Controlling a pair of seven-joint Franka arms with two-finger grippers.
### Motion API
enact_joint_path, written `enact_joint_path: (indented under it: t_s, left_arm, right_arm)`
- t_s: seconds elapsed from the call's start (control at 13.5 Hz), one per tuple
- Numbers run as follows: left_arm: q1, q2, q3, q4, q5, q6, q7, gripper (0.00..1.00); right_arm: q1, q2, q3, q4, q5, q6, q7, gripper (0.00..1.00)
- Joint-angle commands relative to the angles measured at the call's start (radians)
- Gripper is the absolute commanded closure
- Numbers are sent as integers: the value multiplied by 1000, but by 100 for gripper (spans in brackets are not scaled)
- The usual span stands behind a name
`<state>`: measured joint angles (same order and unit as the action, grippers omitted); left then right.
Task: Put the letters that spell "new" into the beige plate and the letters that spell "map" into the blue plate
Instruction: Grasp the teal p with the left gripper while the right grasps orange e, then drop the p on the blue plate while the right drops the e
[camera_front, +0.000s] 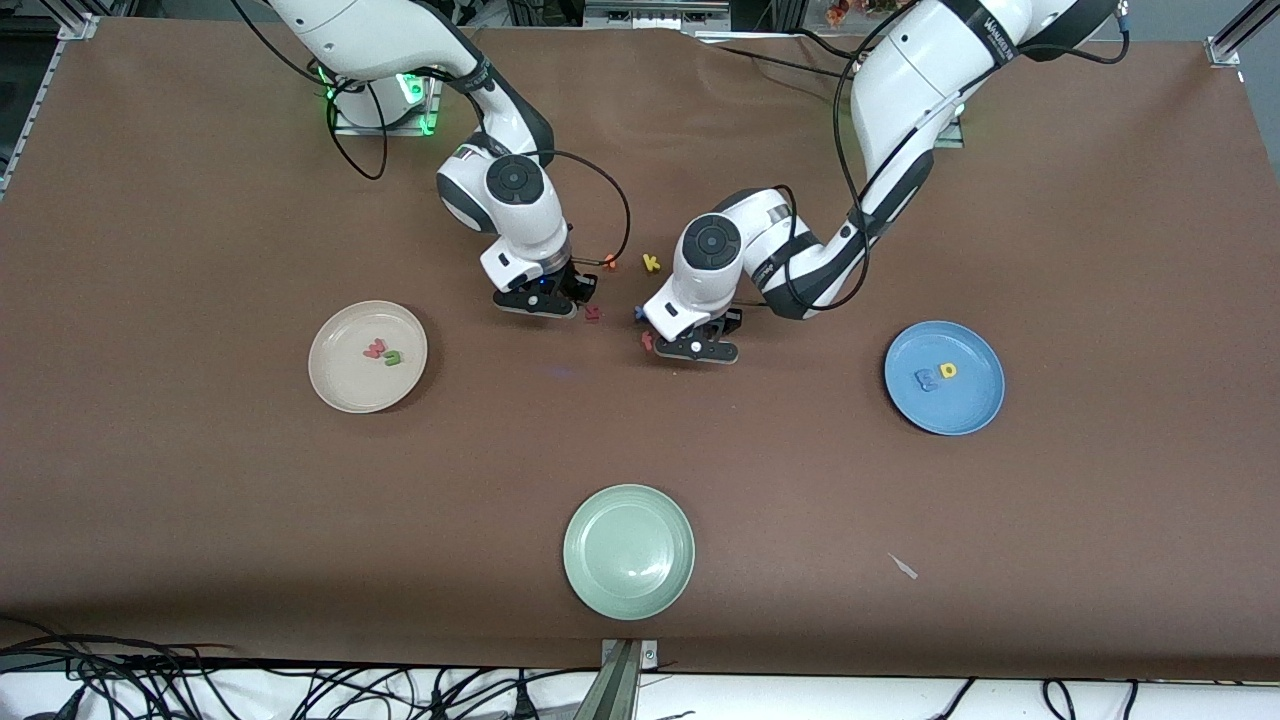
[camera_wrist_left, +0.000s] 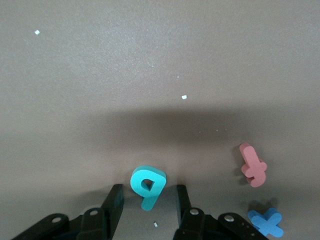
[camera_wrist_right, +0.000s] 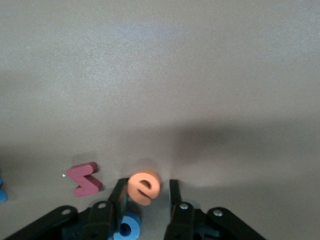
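The beige plate (camera_front: 340, 385) holds a pinkish-red w (camera_front: 374, 349) and a green n (camera_front: 394, 357). On the blue plate (camera_front: 965, 405) lie a blue m (camera_front: 926, 378) and a yellow a (camera_front: 947, 370). My left gripper (camera_wrist_left: 148, 202) is down at the table near the middle, open, with the teal p (camera_wrist_left: 147, 185) between its fingers and a gap on each side. My right gripper (camera_wrist_right: 146, 194) is low beside it, open around the orange e (camera_wrist_right: 144, 187), which leans on one finger (camera_wrist_right: 119, 195) and stands apart from the other. In the front view both hands (camera_front: 548, 297) (camera_front: 700, 345) hide these two letters.
Loose letters lie round the grippers: a yellow k (camera_front: 651, 262), an orange letter (camera_front: 610, 263), a dark red letter (camera_wrist_right: 84, 179), a blue o (camera_wrist_right: 127, 227), a pink-red letter (camera_wrist_left: 252, 165) and a blue x (camera_wrist_left: 266, 222). A pale green plate (camera_front: 628, 551) sits nearest the front camera.
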<state>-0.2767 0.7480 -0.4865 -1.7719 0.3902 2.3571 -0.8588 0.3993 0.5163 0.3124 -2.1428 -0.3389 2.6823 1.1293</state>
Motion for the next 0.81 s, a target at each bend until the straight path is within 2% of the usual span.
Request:
enact_joint_path:
  t_s: [0.0,0.15,0.37,0.59,0.74]
  left_arm:
    - [-16,21,9,20,19,-4,-23,65]
    - [-16,21,9,20,21,-4,-23,72]
    - [-15,21,9,20,21,-4,-34,81]
    - [-15,19,9,20,21,-4,-34,83]
    - [-15,19,9,20,24,-2,-34,91]
  right_arm:
    - [-2,4,-1,-5,-28,8,21,64]
    - [-2,4,-1,-5,-34,8,20,69]
    - [-4,-13,-16,-8,-57,-4,-11,83]
    - [-14,-77,-45,-5,-55,-100,-135,84]
    - [-48,-128,-68,-2,-43,-185,-262,84]
